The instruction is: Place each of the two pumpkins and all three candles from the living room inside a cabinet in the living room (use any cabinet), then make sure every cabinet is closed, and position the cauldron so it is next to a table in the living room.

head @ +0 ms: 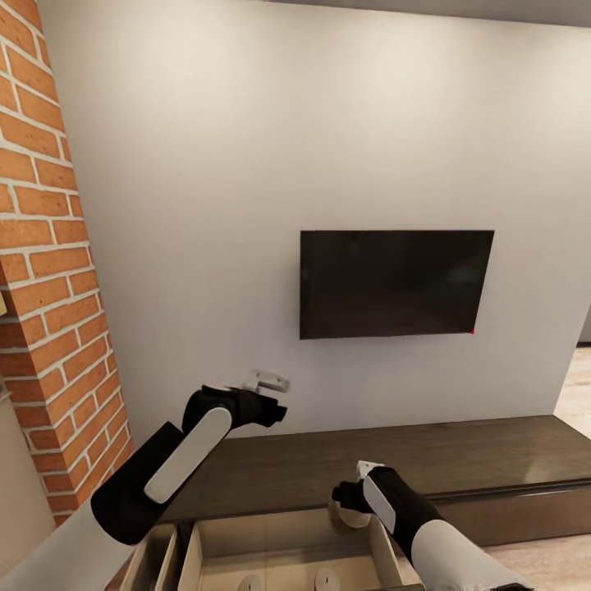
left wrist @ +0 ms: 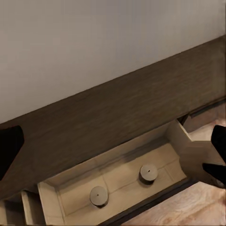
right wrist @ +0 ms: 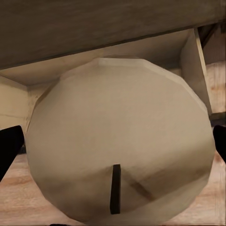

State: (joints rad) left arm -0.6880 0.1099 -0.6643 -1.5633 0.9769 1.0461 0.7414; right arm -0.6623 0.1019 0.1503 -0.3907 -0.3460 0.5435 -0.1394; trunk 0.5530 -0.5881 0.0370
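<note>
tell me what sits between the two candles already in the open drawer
Nothing. In the left wrist view the two candles stand apart on the pale floor of the open drawer, with only bare wood between them.

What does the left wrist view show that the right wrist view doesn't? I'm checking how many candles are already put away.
Left wrist view: two stubby grey-beige candles standing apart on the floor of the open pale-wood drawer, plus the white wall.

Right wrist view: a third grey-beige candle close up, dark wick facing the camera, between the right gripper's fingers, above the drawer.

Both: the long dark brown wood cabinet's top and the open drawer.
</note>
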